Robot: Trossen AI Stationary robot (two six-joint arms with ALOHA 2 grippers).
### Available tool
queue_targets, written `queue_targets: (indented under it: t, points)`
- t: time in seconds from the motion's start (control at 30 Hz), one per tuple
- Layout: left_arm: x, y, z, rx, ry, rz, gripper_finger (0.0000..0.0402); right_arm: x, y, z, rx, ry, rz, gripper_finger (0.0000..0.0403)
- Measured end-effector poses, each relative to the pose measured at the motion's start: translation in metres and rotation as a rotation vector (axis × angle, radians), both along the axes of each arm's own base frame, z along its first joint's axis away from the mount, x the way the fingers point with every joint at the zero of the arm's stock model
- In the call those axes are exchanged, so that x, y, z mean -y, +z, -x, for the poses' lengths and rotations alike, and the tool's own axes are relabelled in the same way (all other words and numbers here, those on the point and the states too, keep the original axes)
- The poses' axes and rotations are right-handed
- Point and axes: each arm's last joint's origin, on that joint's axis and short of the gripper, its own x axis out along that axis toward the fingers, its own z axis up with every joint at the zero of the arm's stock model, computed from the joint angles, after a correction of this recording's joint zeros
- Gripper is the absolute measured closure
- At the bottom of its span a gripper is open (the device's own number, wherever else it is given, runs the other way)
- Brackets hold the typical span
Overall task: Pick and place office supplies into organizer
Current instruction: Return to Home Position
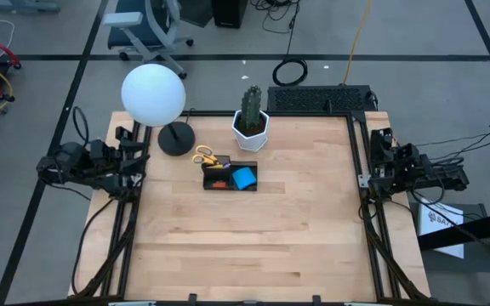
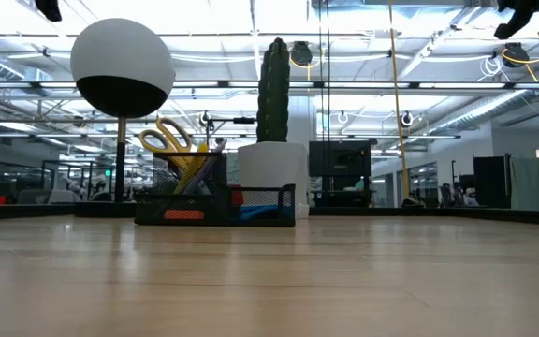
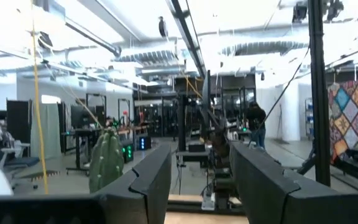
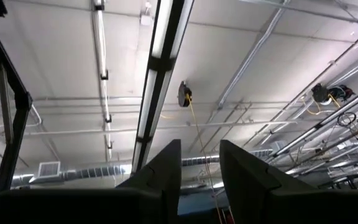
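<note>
The black organizer [image 1: 228, 177] stands on the table's far middle, in front of the cactus pot. In it are yellow-handled scissors [image 1: 207, 157], standing handles up [image 2: 168, 140], a blue sticky-note pad [image 1: 243, 178] and a small red-orange piece [image 1: 218, 184]. My left gripper [image 1: 136, 166] is drawn back at the table's left edge, open, with nothing between its fingers [image 3: 201, 180]. My right gripper [image 1: 379, 166] is drawn back at the right edge and tipped up toward the ceiling. It is open too, its narrower gap [image 4: 201, 180] holding nothing.
A lamp with a white globe [image 1: 153, 93] and a round black base [image 1: 175, 138] stands at the far left. A cactus in a white pot [image 1: 251, 129] is behind the organizer, and a black keyboard [image 1: 317, 99] lies beyond the far edge. Bare wood [image 1: 245, 246] fills the near half.
</note>
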Motion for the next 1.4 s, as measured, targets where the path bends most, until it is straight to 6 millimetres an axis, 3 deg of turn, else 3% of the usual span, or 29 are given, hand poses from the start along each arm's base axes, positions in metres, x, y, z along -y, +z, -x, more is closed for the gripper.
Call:
queue_targets:
  t: [0.13, 0.3, 0.83, 1.13, 1.3, 1.4]
  points:
    - [-0.001, -0.004, 0.005, 0.028, 0.004, -0.004, 0.0231, -0.001, -0.01, 0.003, 0.054, 0.008, 0.058, 0.0303]
    - [0.0, -0.005, 0.004, 0.028, -0.024, -0.045, 0.0231, -0.002, -0.006, 0.016, 0.212, 0.023, 0.111, 0.0303]
    - [0.003, -0.007, 0.003, 0.047, -0.101, -0.051, 0.0231, -0.002, -0.007, 0.013, 0.175, 0.017, 0.117, 0.0303]
    - [0.008, -0.041, -0.016, 0.231, -0.13, -0.044, 0.0231, -0.002, -0.008, 0.012, 0.164, 0.021, 0.116, 0.0303]
    - [0.014, -0.077, -0.03, 0.178, -0.201, -0.123, 0.0231, -0.002, -0.008, 0.011, 0.159, 0.034, 0.109, 0.0303]
    - [0.012, -0.079, -0.029, 0.234, -0.172, -0.089, 0.0231, -0.002, -0.008, 0.011, 0.159, 0.033, 0.109, 0.0303]
